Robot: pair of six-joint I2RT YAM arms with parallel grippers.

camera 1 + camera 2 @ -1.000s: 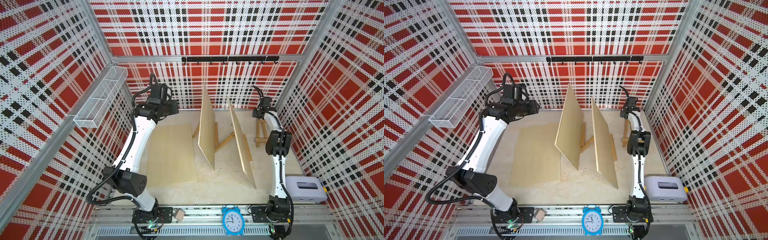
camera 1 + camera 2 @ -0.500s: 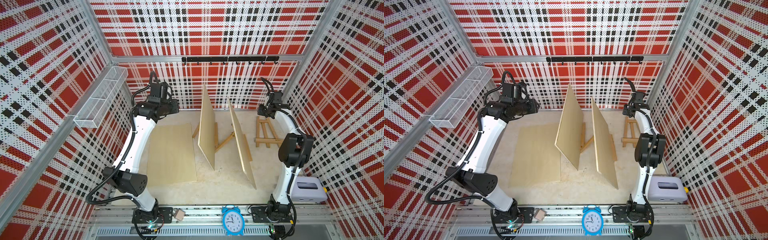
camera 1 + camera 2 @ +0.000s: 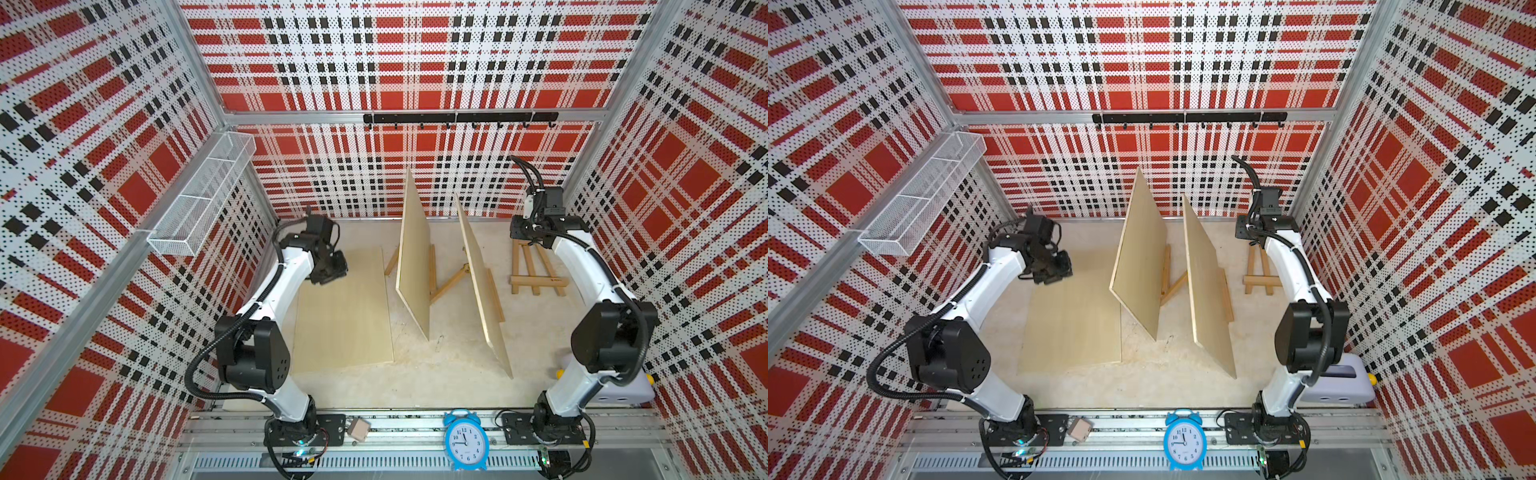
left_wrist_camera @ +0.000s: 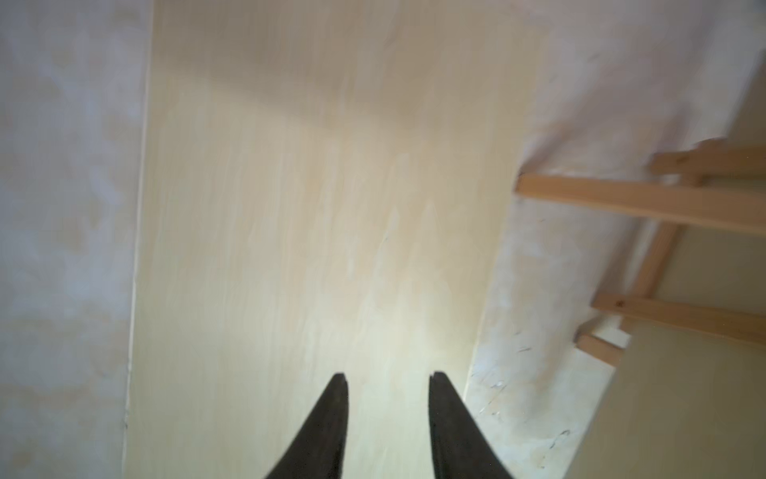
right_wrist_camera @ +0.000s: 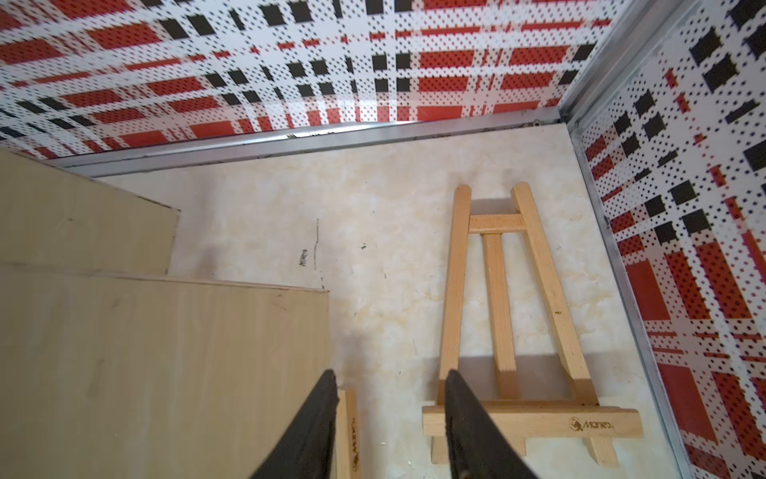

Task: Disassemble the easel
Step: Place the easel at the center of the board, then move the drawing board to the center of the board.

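A small wooden easel (image 3: 536,270) lies folded flat by the right wall, and it shows whole in the right wrist view (image 5: 501,311). My right gripper (image 5: 391,373) hangs above its foot end, open and empty. Two plywood boards (image 3: 413,257) (image 3: 482,282) stand tilted mid-table, each on an upright easel whose legs (image 3: 449,282) show between them. A third board (image 3: 345,307) lies flat on the left. My left gripper (image 4: 387,377) is open above that board's far end (image 4: 311,207), holding nothing.
A wire basket (image 3: 199,199) hangs on the left wall and a black hook rail (image 3: 457,118) on the back wall. At the front rail stand a blue alarm clock (image 3: 464,438) and a small block (image 3: 358,430). A white device (image 3: 623,390) sits front right.
My right arm has swung its elbow out to the right, the gripper staying over the flat easel. My left gripper has tipped down toward the flat board. Both jaws have narrowed a little.
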